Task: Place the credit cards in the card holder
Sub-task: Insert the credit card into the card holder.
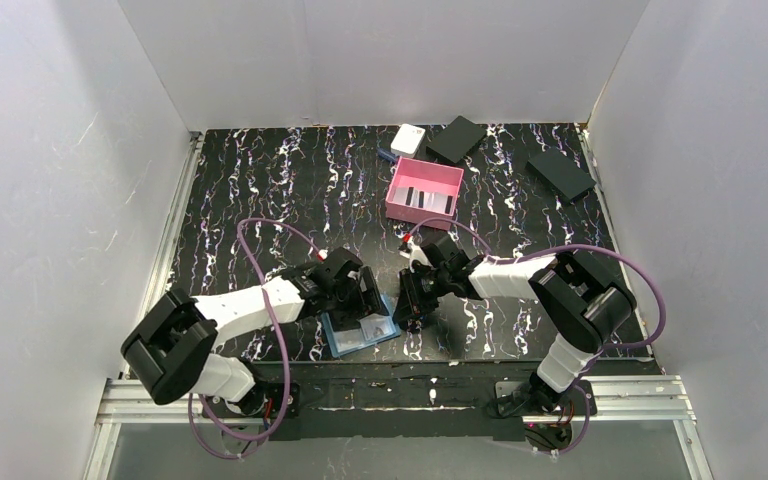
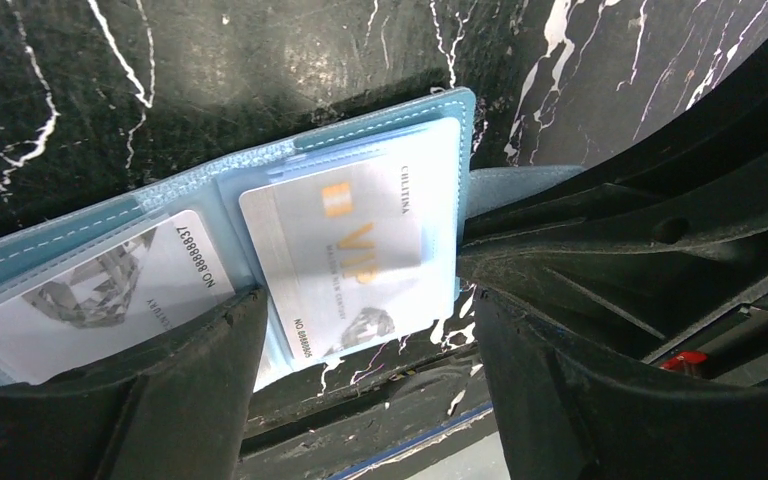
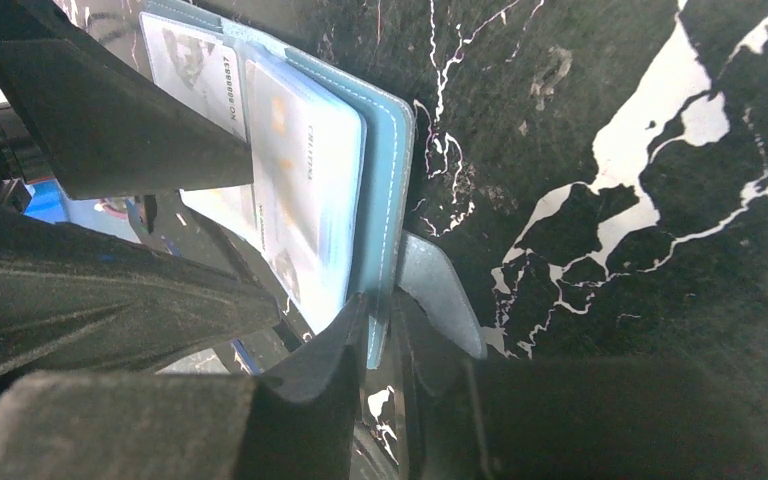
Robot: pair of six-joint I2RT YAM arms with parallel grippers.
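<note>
Top view: one blue card holder (image 1: 357, 335) lies open near the table's front edge, with the left gripper (image 1: 363, 300) and right gripper (image 1: 406, 308) both at it. Farther back there's one pink tray (image 1: 425, 190), one white box (image 1: 407, 138) and two black boxes (image 1: 457, 138) (image 1: 561, 175). Left wrist: jaws spread wide, straddling the VIP card (image 2: 345, 250). A second card (image 2: 100, 295) sits in the other pocket, so two cards. Right wrist: jaws narrow, pinching the holder's edge.

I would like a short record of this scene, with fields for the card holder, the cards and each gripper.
card holder: open, flat at the table's near edge
cards: two in its slots; one is the VIP card
left gripper: open, jaws either side of the VIP card
right gripper: shut on the card holder's edge
</note>
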